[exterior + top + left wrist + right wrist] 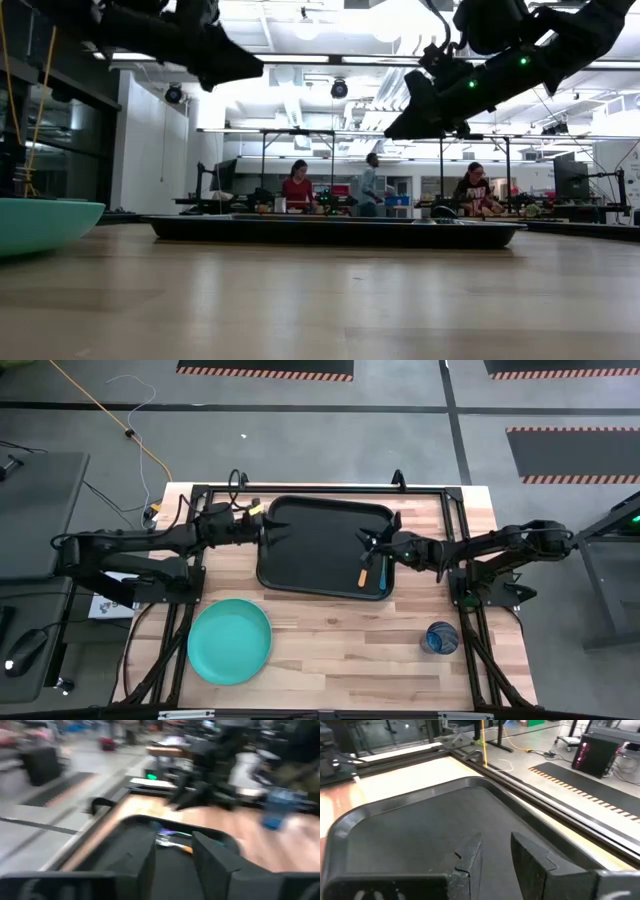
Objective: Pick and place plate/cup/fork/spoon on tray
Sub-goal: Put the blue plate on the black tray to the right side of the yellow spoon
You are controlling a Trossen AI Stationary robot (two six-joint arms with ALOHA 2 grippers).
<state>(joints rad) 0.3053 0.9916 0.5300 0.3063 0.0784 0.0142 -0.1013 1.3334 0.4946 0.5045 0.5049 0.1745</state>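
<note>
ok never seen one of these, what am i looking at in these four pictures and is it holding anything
It is a robot with two dark arms at a wooden table, each ending in a two-finger pincer. One picture looks straight down, one looks level across the tabletop, and two come from cameras on the wrists. The left pincer is at the left edge of the black tray; the right pincer is over the tray's right part. Both are open and hold nothing. Two utensils lie in the tray. The turquoise plate and blue cup sit on the table, outside it.
</note>
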